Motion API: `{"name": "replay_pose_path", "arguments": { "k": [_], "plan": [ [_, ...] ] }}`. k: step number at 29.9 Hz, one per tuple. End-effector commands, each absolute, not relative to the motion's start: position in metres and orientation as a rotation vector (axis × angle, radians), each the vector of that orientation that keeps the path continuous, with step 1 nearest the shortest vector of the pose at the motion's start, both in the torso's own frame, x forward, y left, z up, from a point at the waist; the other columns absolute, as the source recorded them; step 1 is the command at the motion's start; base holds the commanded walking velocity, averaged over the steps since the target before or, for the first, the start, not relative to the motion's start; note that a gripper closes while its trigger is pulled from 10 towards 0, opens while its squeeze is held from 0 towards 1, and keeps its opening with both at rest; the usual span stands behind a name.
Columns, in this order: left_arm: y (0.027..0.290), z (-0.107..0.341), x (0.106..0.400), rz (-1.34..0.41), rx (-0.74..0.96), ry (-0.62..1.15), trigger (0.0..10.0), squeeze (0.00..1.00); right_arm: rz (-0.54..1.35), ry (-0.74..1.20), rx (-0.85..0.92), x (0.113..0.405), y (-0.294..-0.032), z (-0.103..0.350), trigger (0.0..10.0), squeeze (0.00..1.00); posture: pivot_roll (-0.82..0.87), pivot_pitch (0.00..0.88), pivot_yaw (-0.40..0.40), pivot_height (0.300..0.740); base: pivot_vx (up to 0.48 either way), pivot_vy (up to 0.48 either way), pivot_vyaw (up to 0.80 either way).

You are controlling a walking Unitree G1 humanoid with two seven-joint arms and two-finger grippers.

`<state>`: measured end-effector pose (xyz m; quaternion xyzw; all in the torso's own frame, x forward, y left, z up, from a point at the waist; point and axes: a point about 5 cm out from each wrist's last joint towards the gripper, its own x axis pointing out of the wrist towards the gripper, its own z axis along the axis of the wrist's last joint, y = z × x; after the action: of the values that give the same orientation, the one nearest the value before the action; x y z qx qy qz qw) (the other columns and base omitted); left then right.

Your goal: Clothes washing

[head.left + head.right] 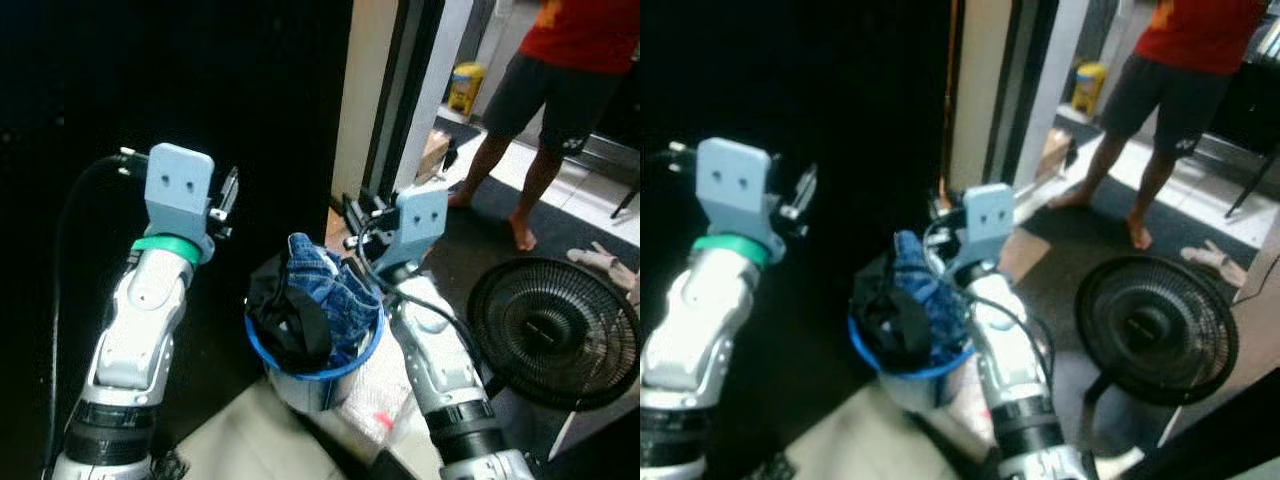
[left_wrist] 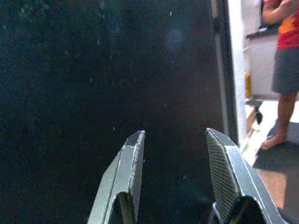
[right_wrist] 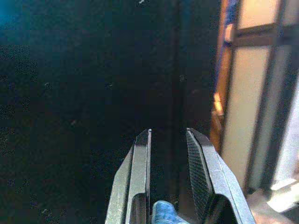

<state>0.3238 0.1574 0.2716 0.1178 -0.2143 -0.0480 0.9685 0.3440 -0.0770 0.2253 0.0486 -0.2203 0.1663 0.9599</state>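
A blue bucket (image 1: 262, 350) stands low between my two arms, heaped with clothes. A blue denim garment (image 1: 335, 285) lies on top and a black garment (image 1: 290, 320) lies at the left side. My left gripper (image 1: 228, 192) is raised to the left of the bucket, facing a dark surface. In the left wrist view its fingers (image 2: 133, 154) stand well apart with nothing between them. My right gripper (image 1: 352, 222) hovers just above the denim at the bucket's right. It is open by a narrow gap, and a bit of blue denim (image 3: 163, 212) shows at the finger bases.
A large black surface (image 1: 200, 80) fills the space ahead, with a pale door frame (image 1: 400, 100) to its right. A black floor fan (image 1: 555, 330) stands at the right. A barefoot person (image 1: 560, 80) stands beyond, near a yellow container (image 1: 466, 88). White plastic (image 1: 380, 400) lies by the bucket.
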Motion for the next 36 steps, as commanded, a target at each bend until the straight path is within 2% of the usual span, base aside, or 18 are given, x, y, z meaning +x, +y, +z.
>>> {"name": "replay_pose_path", "arguments": {
  "k": [1,23,33,36],
  "plan": [
    [0.158,0.270,0.325,-0.097,0.248,-0.429,10.0,0.00,0.344,-0.451,0.107,0.343,-0.075,0.225,10.0,0.00,0.14,0.068,0.016,0.740,0.469,0.000,0.00],
    [0.158,0.269,0.325,-0.097,0.249,-0.433,10.0,0.00,0.353,-0.447,0.088,0.343,-0.076,0.223,10.0,0.00,0.14,0.059,0.011,0.740,0.433,0.000,0.00],
    [0.159,0.266,0.325,-0.086,0.240,-0.409,10.0,0.00,0.357,-0.445,0.078,0.344,-0.075,0.222,10.0,0.00,0.14,0.063,0.011,0.740,0.099,0.000,0.00],
    [0.152,0.240,0.323,-0.224,0.282,-0.338,10.0,0.00,0.374,-0.401,0.057,0.344,-0.073,0.209,10.0,0.00,0.13,0.065,0.010,0.740,0.000,0.000,0.00]
  ]
}}
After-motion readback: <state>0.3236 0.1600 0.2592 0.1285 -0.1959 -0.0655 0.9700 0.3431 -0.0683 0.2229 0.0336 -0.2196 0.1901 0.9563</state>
